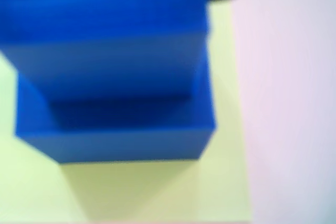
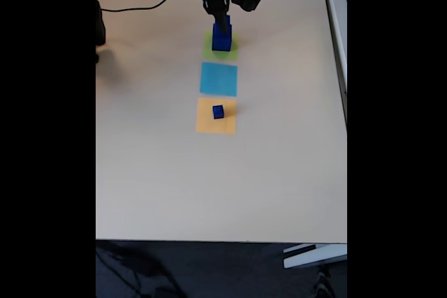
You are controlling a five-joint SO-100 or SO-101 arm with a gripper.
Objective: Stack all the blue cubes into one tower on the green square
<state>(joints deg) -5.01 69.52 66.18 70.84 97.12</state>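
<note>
Two blue cubes are together at the green square (image 2: 221,46) in the fixed view, near the top of the table (image 2: 160,172). In the wrist view the picture is blurry, but a smaller blue cube (image 1: 105,40) is in the opening of a bigger, hollow blue cube (image 1: 115,135), and the bigger one rests on the green square (image 1: 157,192).

The gripper (image 2: 223,20) is right at the top of the smaller cube. I cannot tell if it is holding that cube or has let go.

Below the green square is a light-blue square (image 2: 218,79). Below that is an orange square (image 2: 216,116) with one little blue cube (image 2: 218,111) sitting on it, well apart from the other two.
</note>
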